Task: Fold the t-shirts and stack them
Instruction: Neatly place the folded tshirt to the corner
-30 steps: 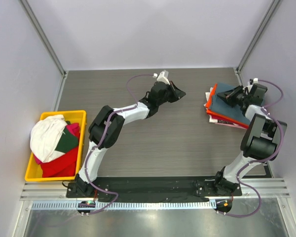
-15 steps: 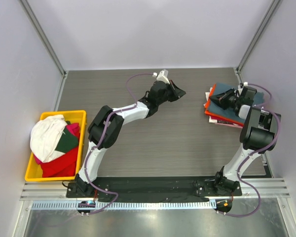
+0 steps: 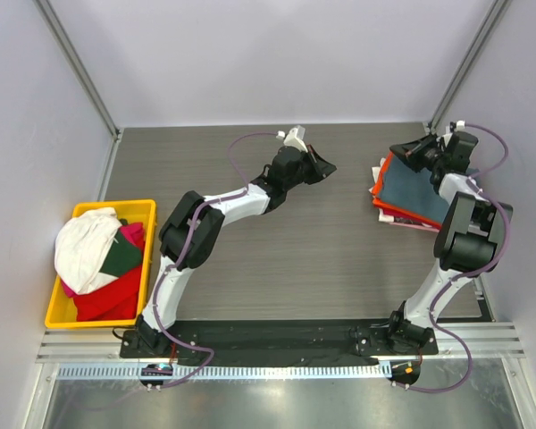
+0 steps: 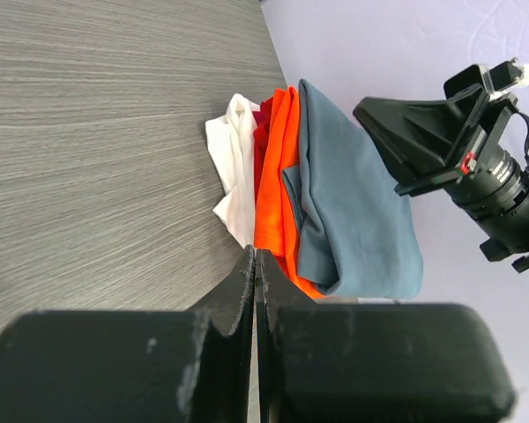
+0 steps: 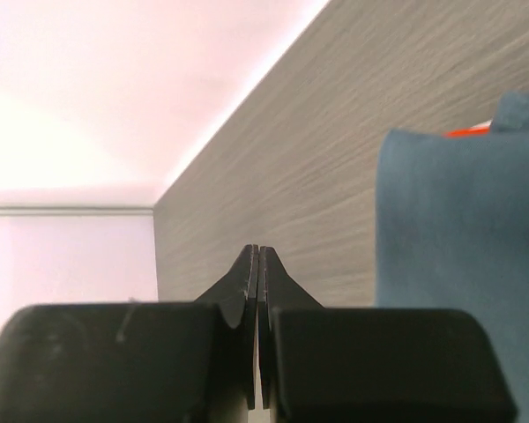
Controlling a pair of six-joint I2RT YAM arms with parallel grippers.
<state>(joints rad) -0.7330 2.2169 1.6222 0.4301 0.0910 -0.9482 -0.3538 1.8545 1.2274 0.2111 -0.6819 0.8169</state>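
Left pincer (image 4: 254,257): clamped fully shut, fingers flat against each other, nothing in the grip. Poised above bare counter (image 3: 277,259) toward the far middle, tips turned toward the folded stack, apart from it.

Right pincer (image 5: 254,254): likewise closed tight and empty, no cloth between the fingers. Held at the far left corner of the stack, just over the slate blue-grey tee (image 3: 420,189); touching or not, impossible to tell.

Outward from there: the stack at the far right of the counter, slate blue-grey tee on top, folded flat. Beneath it the orange tee (image 4: 273,185), its edge peeping out on the side facing the left arm. Further down, the folded white tee (image 4: 234,154), sticking out furthest toward the counter's middle.

At the left edge of the counter, right beside the left arm's base: yellow bin (image 3: 57,315), heaped. On top, a crumpled white tee (image 3: 82,248); just beside it a dark green tee (image 3: 123,257); underneath, toward the near end, a red tee (image 3: 107,302). All three unfolded.
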